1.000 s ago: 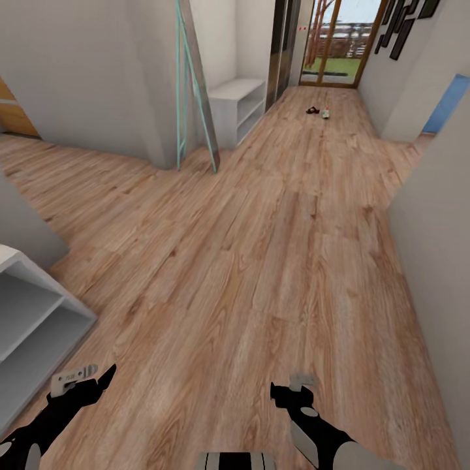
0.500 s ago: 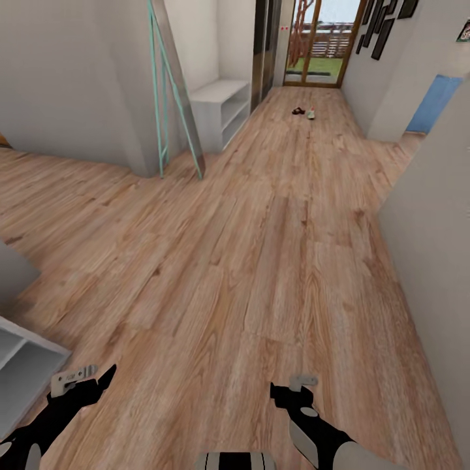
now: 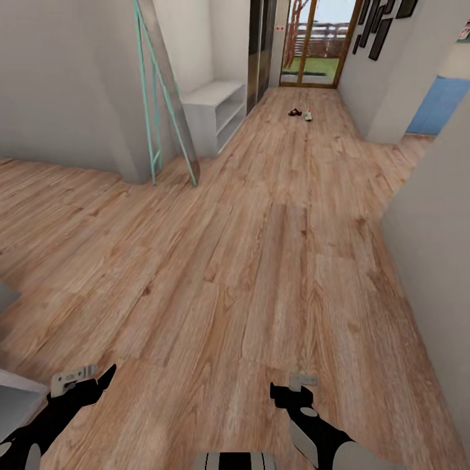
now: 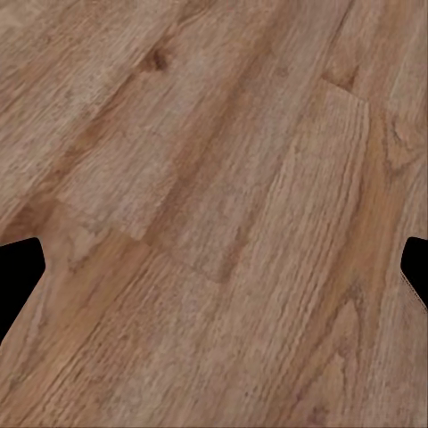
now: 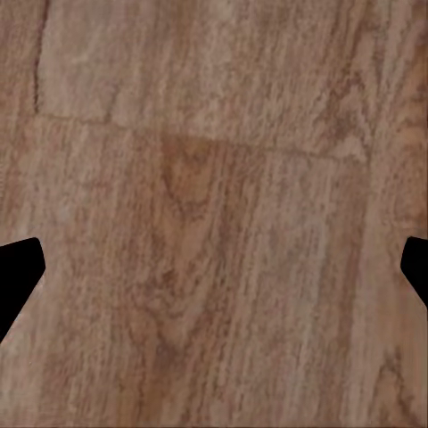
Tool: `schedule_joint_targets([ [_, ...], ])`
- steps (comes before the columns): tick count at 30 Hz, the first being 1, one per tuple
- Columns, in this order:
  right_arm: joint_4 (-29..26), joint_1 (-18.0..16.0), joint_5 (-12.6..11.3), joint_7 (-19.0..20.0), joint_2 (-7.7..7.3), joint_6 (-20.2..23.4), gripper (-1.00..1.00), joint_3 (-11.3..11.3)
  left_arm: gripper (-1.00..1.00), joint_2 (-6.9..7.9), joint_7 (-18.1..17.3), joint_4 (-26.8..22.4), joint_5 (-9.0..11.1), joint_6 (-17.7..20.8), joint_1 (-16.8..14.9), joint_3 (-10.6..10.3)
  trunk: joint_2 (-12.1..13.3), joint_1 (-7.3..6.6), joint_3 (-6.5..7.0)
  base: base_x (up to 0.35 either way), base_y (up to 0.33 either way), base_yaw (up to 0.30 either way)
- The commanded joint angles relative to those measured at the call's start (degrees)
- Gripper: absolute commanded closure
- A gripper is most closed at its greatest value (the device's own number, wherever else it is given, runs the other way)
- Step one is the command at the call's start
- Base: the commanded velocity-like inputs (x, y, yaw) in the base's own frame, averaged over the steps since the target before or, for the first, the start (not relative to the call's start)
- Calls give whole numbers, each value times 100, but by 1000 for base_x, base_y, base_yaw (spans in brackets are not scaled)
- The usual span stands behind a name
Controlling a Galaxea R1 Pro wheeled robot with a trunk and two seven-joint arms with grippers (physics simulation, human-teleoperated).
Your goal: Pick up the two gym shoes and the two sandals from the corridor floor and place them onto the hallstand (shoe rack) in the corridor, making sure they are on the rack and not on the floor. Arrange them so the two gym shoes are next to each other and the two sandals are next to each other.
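corridor floor (image 3: 274,261) of light brown wood-grain planks ran from the robot's base to glass doors with wooden frames (image 3: 318,46) at the far end. on the planks far down the corridor, close before those doors, lay a small cluster of shoes: dark reddish-brown leather sandals (image 3: 295,112) and, just beside them toward the right, a white gym shoe with a green and red touch (image 3: 307,115). they were too small to tell how many of each lay there or how they were turned. the pale grey low shoe rack with two open shelves (image 3: 215,114) stood against the left wall, nearer than the shoes and well apart from them. a tall mirror in a mint-green frame (image 3: 163,98) leaned at the wall corner just before the rack. dark picture frames (image 3: 378,29) hung on the right wall, and a blue door panel (image 3: 436,108) showed beyond the right wall's corner.

the left gripper (image 3: 91,380) and the right gripper (image 3: 287,391) hung low over bare planks, empty. in the left wrist view the left gripper (image 4: 214,267) had its black fingertips (image 4: 18,276) spread wide with floor between them; in the right wrist view the right gripper (image 5: 214,267) likewise had its fingertips (image 5: 18,272) parted wide over wood.
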Motion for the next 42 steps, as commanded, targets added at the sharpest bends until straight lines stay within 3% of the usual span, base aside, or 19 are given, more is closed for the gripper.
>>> schedule_joint_targets([
  [1,0,-1,0,0,0,0,-100,0,-100,0,0,0,1,0,0,1,0,0,0,333,0,-1],
  [22,2,-2,0,2,0,-1,-100,0,-100,0,-7,0,-30,0,0,2,0,0,0,333,0,-1],
  [42,2,-1,0,2,0,0,-100,0,-100,0,1,0,-38,0,0,-3,0,0,0,333,0,-172],
])
